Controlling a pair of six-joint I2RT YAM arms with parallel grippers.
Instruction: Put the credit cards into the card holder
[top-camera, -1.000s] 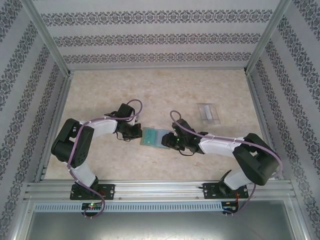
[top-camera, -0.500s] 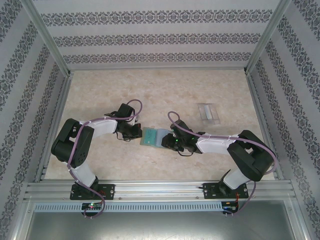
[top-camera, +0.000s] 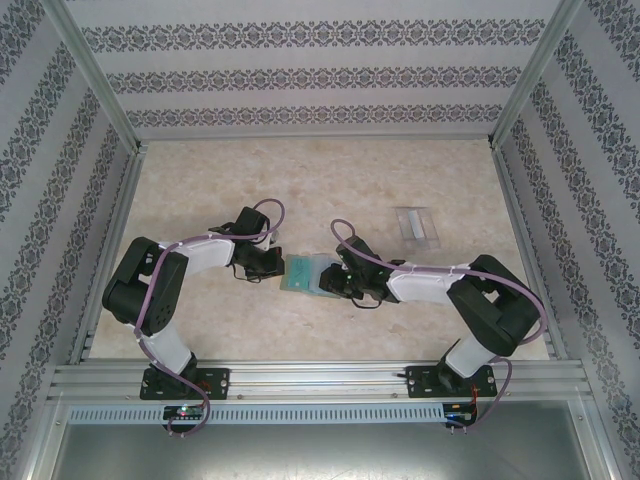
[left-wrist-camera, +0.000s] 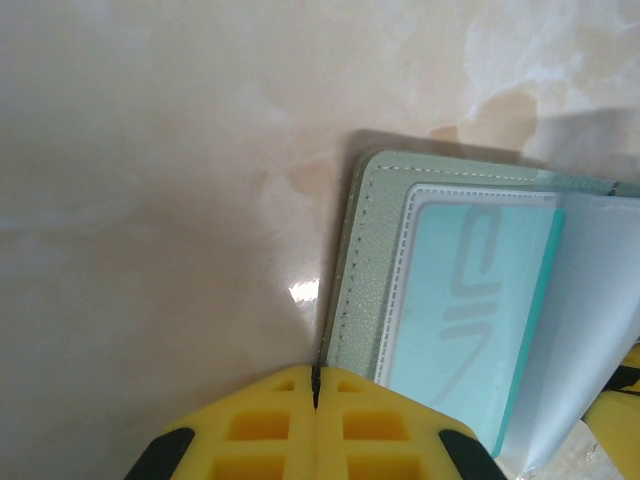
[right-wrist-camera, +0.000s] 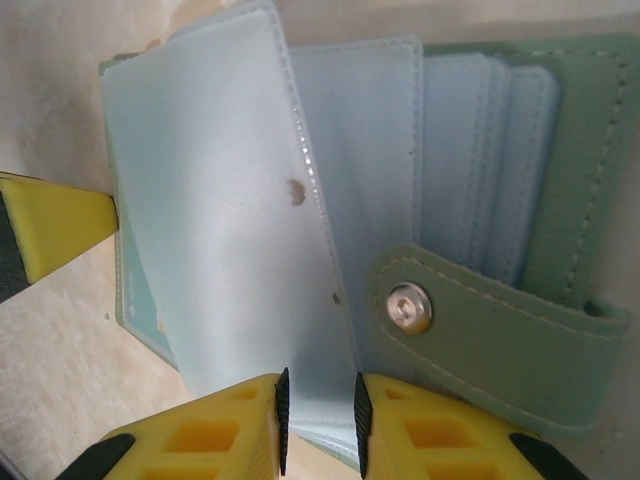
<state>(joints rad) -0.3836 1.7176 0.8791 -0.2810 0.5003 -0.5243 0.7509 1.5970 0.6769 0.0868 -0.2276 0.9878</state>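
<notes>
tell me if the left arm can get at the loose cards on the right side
Probably not as things stand: the cards lie far right, beyond the holder and the right arm stretched across the way. The left hand is also shut at the holder's edge.

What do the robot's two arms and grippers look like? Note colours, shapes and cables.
The left arm and right arm have white links between bulky black joints, on black bases. A purple cable loops along each. The left gripper and right gripper have yellow fingers with square recesses, black at their bases.
</notes>
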